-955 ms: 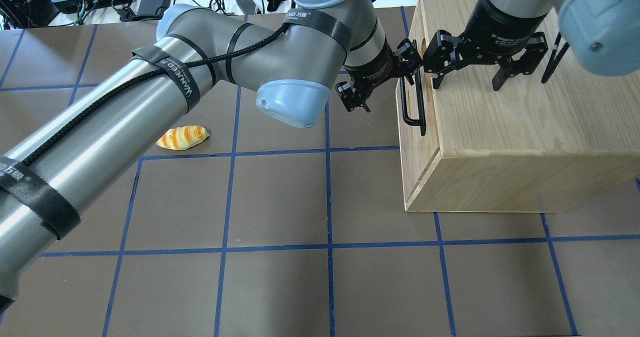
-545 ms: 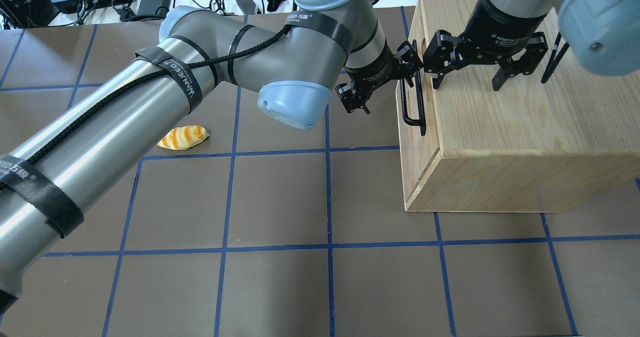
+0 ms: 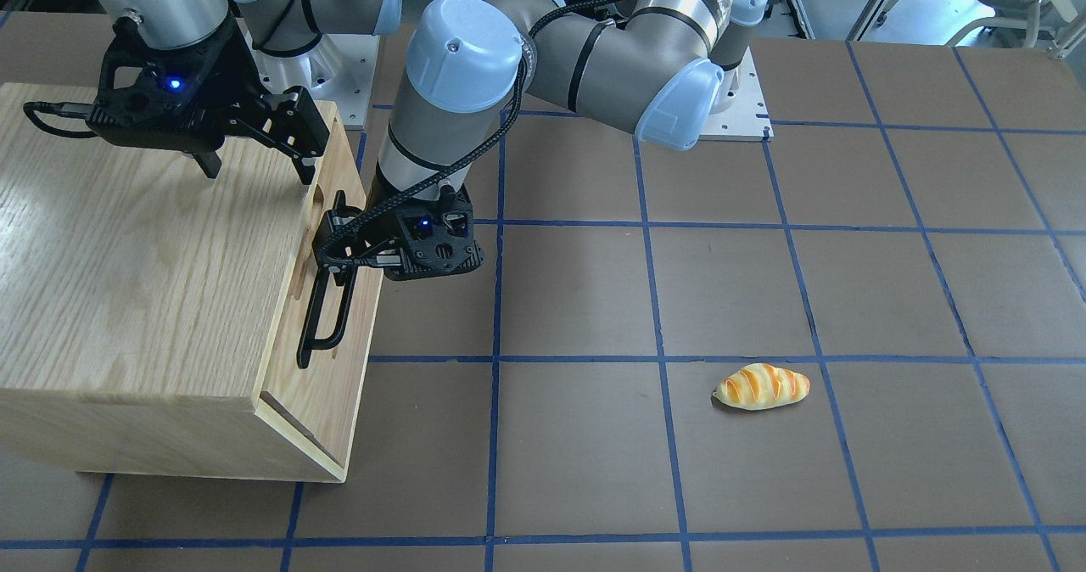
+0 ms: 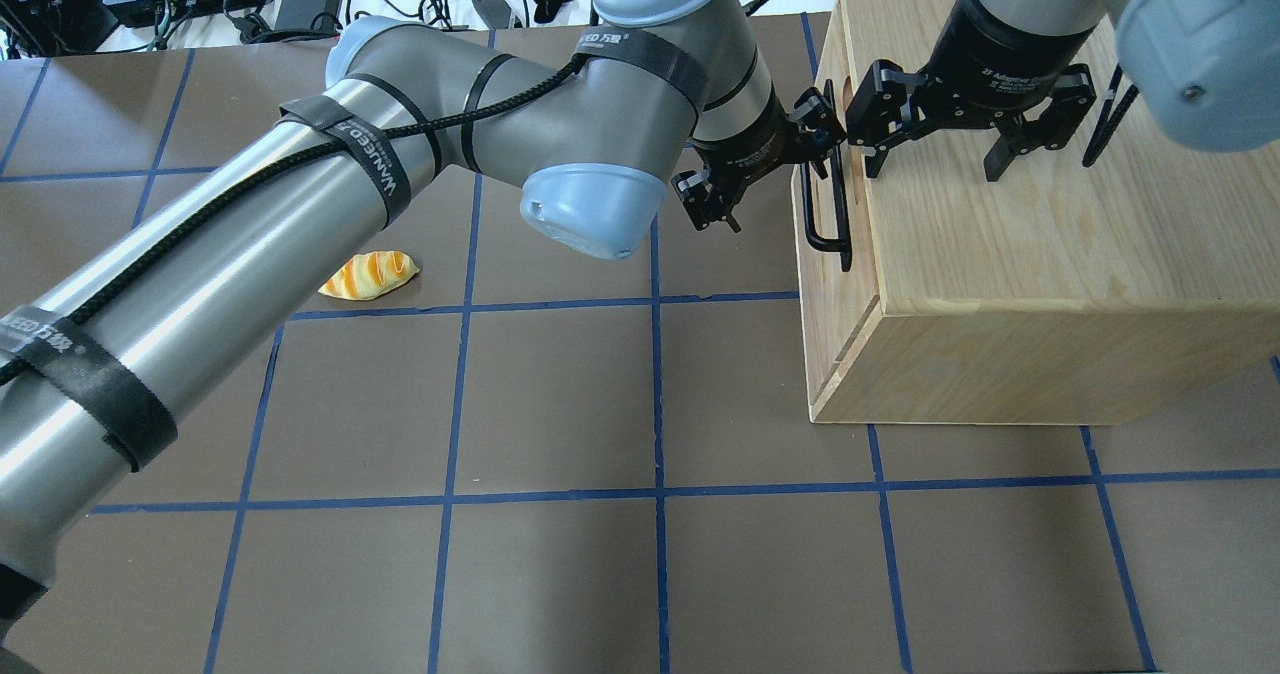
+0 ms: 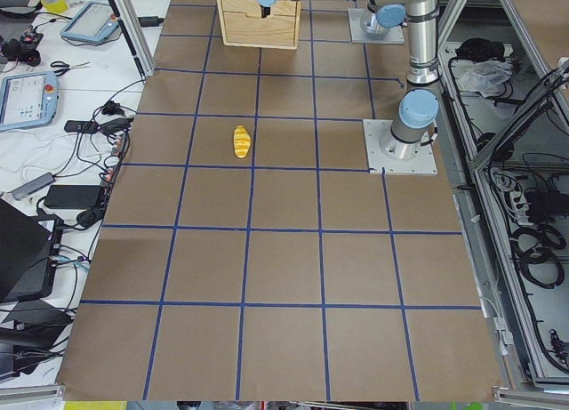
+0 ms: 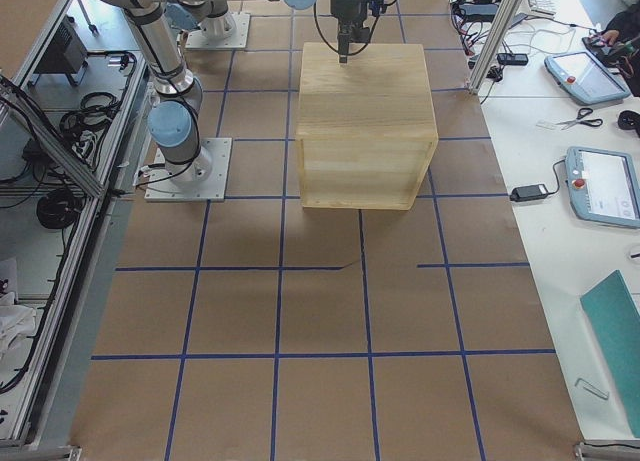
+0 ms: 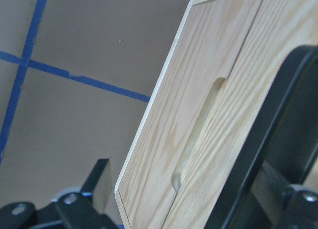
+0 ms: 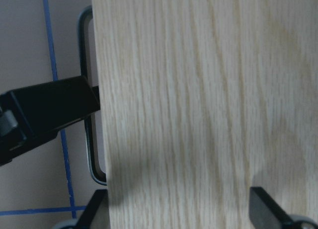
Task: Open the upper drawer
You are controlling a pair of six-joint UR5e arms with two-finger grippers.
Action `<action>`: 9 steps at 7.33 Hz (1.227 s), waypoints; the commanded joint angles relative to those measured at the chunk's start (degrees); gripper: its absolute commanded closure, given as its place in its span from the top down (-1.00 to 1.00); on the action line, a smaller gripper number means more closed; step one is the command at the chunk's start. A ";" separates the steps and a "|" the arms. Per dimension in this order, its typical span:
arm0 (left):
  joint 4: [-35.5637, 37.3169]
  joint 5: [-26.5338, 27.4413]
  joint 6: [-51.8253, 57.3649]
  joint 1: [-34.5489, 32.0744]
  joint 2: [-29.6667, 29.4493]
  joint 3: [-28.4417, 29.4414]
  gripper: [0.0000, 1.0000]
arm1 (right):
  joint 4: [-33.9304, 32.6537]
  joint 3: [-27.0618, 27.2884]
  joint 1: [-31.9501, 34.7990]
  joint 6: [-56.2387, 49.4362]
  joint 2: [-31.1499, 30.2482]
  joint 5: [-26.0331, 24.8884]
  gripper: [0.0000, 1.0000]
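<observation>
Exterior front-facing: the cabinet (image 3: 127, 266) stands toward the end of the table (image 3: 764, 487) on the robot's right. The upper drawer (image 3: 293, 381) sits flush in the face turned toward the robot's left and is not yet drawn out. Its black handle (image 3: 346, 305) lies level along that face, its long axis running from the robot's edge toward the operators' edge. The left tool (image 3: 335, 239) is the nearer one. It comes in from the table's middle and meets the handle near its middle, so I judge the pull must go straight back toward the left end. The right tool (image 3: 254, 165) is spread over the cabinet's top, near its front edge; I cannot tell whether it touches.

Left wrist-mounted: the fingers (image 7: 97, 182) stand wide apart, pinching nothing. The pale front and a slot cut-out fill the gap, and the black bar crosses close to the right-hand side.

Right wrist-mounted: the fingertips (image 8: 263, 204) show well apart above the wood top. Beyond the edge, a black finger of the left tool reaches across the handle.

Exterior left and exterior right: the tools are too small to show anything about the grip.

Overhead exterior: compared with the earlier frames, the left arm's elbow has crept toward the cabinet and the wrist has turned slightly. The drawer front, the handle and the right tool lie where they were.
</observation>
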 commanded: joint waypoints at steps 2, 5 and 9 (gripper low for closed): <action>0.03 0.60 3.94 -0.06 -0.29 0.13 1.00 | 0.00 0.00 0.00 0.00 0.00 0.06 1.00; -0.06 2.62 5.98 -0.06 -0.20 0.13 1.00 | 0.00 0.00 0.00 0.00 0.00 0.06 1.00; -0.85 4.29 7.65 0.72 1.02 0.31 1.00 | 0.00 0.00 0.00 0.00 0.00 0.06 1.00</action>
